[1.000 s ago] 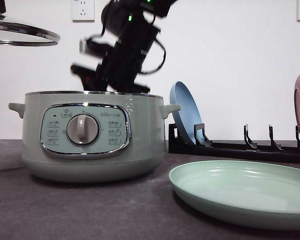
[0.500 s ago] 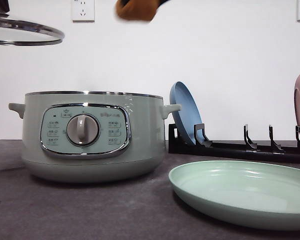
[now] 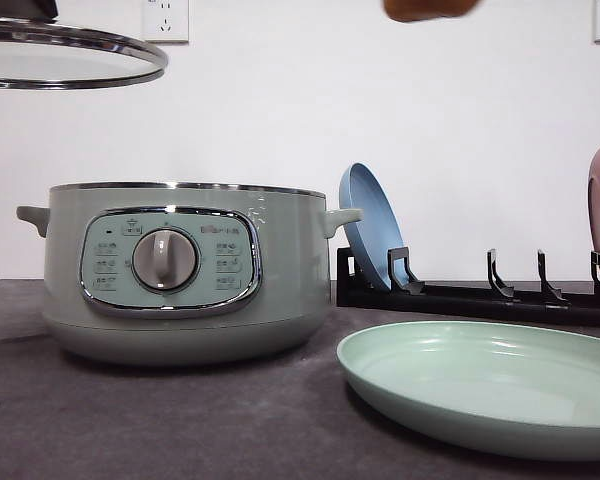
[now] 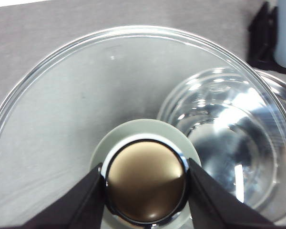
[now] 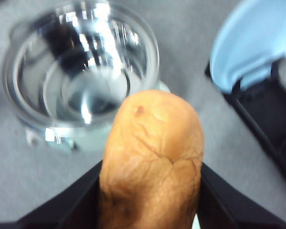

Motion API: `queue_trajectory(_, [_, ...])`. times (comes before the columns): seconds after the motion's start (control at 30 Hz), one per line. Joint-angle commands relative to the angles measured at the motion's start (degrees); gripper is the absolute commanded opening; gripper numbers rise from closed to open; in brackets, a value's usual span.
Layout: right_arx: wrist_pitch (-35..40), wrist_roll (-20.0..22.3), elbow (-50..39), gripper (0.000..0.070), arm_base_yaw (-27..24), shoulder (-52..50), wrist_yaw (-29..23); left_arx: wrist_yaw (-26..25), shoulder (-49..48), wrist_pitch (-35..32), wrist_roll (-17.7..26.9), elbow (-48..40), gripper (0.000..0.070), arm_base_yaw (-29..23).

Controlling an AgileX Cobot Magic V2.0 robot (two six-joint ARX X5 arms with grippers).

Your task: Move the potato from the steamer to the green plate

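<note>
- Right end effector (image 5: 150, 200): clamped on potato (image 5: 151, 160), fingers pressed to both flanks.
- Potato high above steamer (image 3: 180, 270), up and to its right, over the gap toward green plate (image 3: 485, 385).
- Left end effector (image 4: 145, 183): gripping lid (image 4: 76, 109) by knob (image 4: 145, 181), raised above steamer's left side.

Left pincer (image 4: 145, 179) clamped on lid knob (image 4: 146, 180)

The left gripper (image 4: 145, 179) was fitted with flat black fingers (image 4: 83, 198). Matching black wedge-shaped fingers (image 5: 81, 191) were seen on the right gripper (image 5: 150, 191).
</note>
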State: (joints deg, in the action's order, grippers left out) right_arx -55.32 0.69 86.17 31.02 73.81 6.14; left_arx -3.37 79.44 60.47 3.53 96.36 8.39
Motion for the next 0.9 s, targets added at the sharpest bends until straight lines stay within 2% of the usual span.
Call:
queue_trajectory(0.0, [2.58,-2.52,-5.47,0.0128,0.26,-3.00,-0.17,-0.57,-0.57,-2.23,-0.08,1.73,0.0001,0.67])
queue_trajectory(0.3, [14.88,-13.66,-31.33,0.0129,0.42,-15.57,-0.27,-1.21,-0.57,-2.19,-0.08,1.73,0.0001,3.91])
queue_trajectory(0.6, [30.31,-23.24,-47.56,0.0151,1.03,-15.41,-2.55,-1.21,-0.57,-2.14,-0.08,1.73,0.0001,5.32])
queue_trajectory(0.73, [35.82,-27.05,-52.53,0.0222,1.59,-13.91,-4.41,-1.21,-0.55,-2.16,-0.08,1.73,0.0001,5.82])
queue_trajectory(0.87, [39.34,-28.96,-55.23,0.0287,1.97,-11.11,-5.15,-1.21,-0.55,-2.21,-0.08,1.73,0.0001,6.08])
